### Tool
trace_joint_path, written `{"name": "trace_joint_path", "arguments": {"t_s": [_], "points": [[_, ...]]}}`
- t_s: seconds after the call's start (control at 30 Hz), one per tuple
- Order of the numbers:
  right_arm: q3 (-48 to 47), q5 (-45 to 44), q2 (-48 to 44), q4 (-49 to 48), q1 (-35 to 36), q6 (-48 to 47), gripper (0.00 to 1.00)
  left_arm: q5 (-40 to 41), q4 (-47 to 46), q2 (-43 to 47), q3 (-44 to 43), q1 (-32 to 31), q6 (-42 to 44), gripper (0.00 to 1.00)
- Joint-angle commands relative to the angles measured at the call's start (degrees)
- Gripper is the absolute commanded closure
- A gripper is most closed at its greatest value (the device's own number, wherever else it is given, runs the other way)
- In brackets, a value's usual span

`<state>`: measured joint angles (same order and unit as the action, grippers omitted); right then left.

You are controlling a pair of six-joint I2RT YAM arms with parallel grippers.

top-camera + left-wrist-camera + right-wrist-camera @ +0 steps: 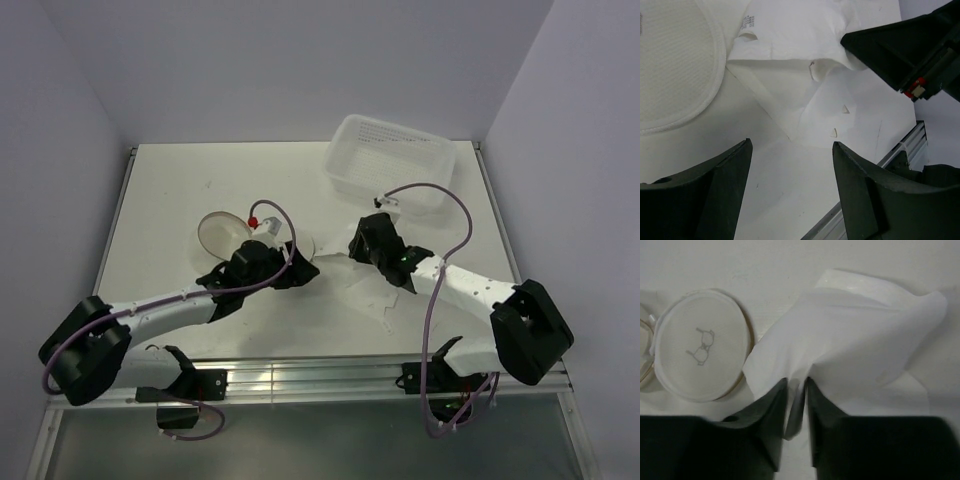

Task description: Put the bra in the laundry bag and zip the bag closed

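The bra (850, 335) is a soft white cloth spread on the table between the two arms (338, 272). My right gripper (796, 382) has its jaws almost together, pinching a fold of the bra's near edge. In the left wrist view the bra (790, 55) lies ahead, with the right gripper's black body (910, 45) on its far corner. My left gripper (792, 145) is open and holds nothing, hovering over bare table just short of the cloth. The laundry bag (222, 233) lies left of the bra, its round lid with the bra icon (700, 345) facing up.
A white perforated plastic basket (390, 160) stands at the back right. The table's metal front rail (900, 150) runs close to the left gripper. Purple walls close in the table on three sides.
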<state>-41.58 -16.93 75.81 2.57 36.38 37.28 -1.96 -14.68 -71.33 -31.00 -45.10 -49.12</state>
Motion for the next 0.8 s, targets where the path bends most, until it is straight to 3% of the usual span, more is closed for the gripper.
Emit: {"name": "trace_joint_path", "arguments": {"t_s": [0.0, 0.07, 0.17, 0.3, 0.4, 0.57, 0.67, 0.73, 0.77], "points": [[2.6, 3.0, -1.6, -1.3, 0.2, 1.0, 0.6, 1.6, -7.0, -4.3, -3.4, -1.7, -2.3, 0.29], [4.1, 3.1, -4.2, -0.5, 0.1, 0.3, 0.36, 4.5, -7.6, -7.1, -4.8, -2.5, -2.3, 0.28], [5.4, 3.0, -8.9, 1.4, 0.0, -0.6, 0.19, 7.5, -8.4, -10.5, -5.9, -3.1, -3.4, 0.25], [5.5, 1.6, -13.7, 3.9, -0.7, -2.2, 0.21, 7.8, -10.3, -15.5, -7.7, -3.1, -4.7, 0.17], [6.3, 0.3, -14.8, 5.9, -4.1, -2.6, 0.24, 8.1, -10.5, -19.8, -11.2, -3.3, -4.8, 0.18], [9.7, 0.9, -14.8, 6.2, -9.2, -1.1, 0.4, 10.4, -9.1, -24.5, -14.4, -3.9, -3.8, 0.25], [12.0, 4.5, -11.8, 2.9, -13.5, 0.6, 0.42, 12.0, -7.1, -27.5, -17.2, -4.6, -3.4, 0.33], [12.1, 6.7, -8.1, 0.8, -16.0, 0.8, 0.37, 11.7, -7.2, -28.9, -19.2, -4.7, -3.3, 0.39], [11.9, 6.5, -6.1, -0.2, -17.8, 0.7, 0.35, 12.1, -7.3, -30.1, -20.6, -4.7, -2.9, 0.49]]}}
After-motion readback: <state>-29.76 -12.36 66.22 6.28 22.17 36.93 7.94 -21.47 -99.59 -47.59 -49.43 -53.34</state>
